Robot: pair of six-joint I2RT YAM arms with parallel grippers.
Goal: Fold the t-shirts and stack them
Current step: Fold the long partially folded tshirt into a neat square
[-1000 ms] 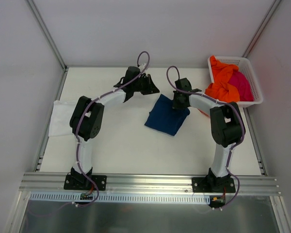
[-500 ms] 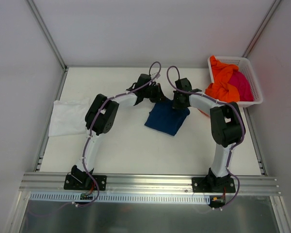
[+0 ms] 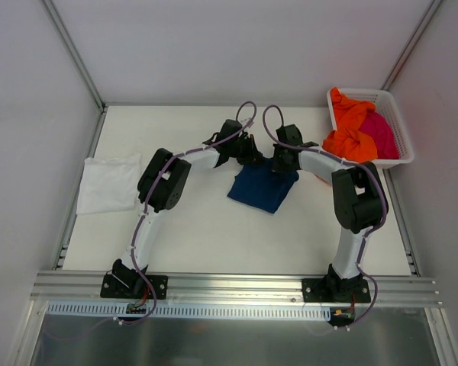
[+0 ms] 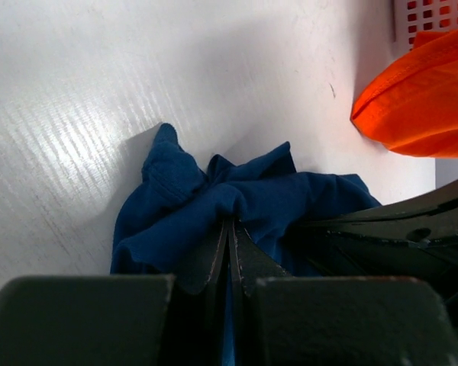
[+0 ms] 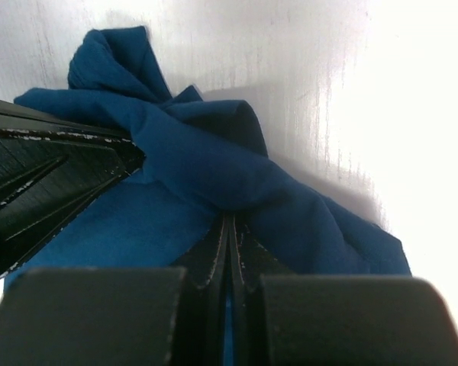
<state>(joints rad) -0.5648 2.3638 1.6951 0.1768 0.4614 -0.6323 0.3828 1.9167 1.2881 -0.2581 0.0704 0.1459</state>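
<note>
A navy blue t-shirt (image 3: 261, 188) lies folded at mid table, its far edge bunched up. My left gripper (image 3: 257, 158) is shut on that far edge at its left part; the cloth puckers at the fingertips (image 4: 230, 227). My right gripper (image 3: 282, 164) is shut on the same edge at its right part, the navy t-shirt (image 5: 214, 171) pinched between its closed fingers. A white t-shirt (image 3: 107, 183) lies folded flat at the table's left edge. An orange t-shirt (image 3: 349, 130) and a magenta t-shirt (image 3: 382, 134) fill the basket.
The white lattice basket (image 3: 393, 114) stands at the far right corner of the table. Orange cloth (image 4: 424, 91) hangs over its side in the left wrist view. The right gripper's dark body (image 4: 397, 236) sits close beside the left one.
My left arm has swung right from the far middle of the table to the navy t-shirt's far edge, uncovering the white t-shirt. The right arm has stayed put.
</note>
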